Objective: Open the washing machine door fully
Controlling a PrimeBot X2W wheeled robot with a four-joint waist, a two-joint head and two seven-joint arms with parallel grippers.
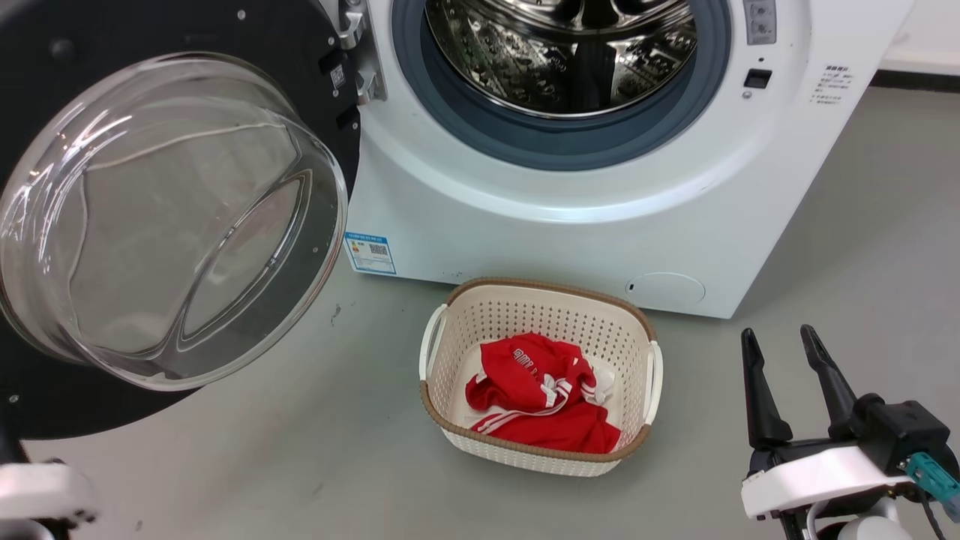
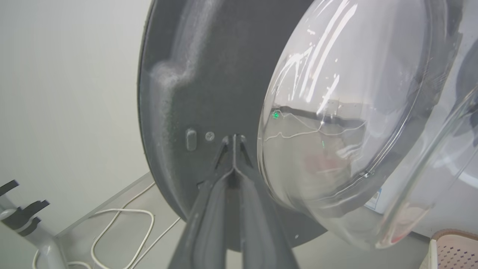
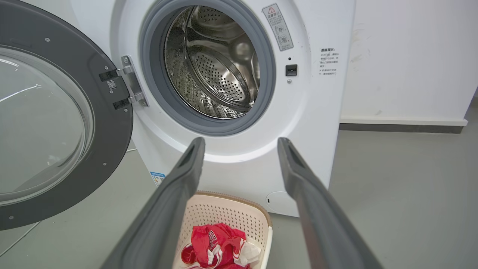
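Observation:
The washing machine door (image 1: pixel 165 217) hangs swung out to the left on its metal hinge (image 1: pixel 360 52), its glass bowl bulging toward me. The white washing machine (image 1: pixel 570 217) stands with its steel drum (image 1: pixel 562 52) exposed. In the left wrist view my left gripper (image 2: pixel 234 139) is shut, fingers pressed together, tips against the door's black inner face (image 2: pixel 209 74) beside the bowl. Low on the right my right gripper (image 1: pixel 778 334) is open and holds nothing; its wrist view shows the fingers (image 3: pixel 186 168) spread in front of the machine (image 3: pixel 298 123) and the door (image 3: pixel 44 123).
A cream perforated basket (image 1: pixel 536 289) holding a red garment (image 1: pixel 540 397) sits on the grey floor before the machine. White cable (image 2: pixel 123 224) lies on the floor behind the door, next to a grey stand (image 2: pixel 22 220). A white wall (image 3: pixel 410 56) is at the right.

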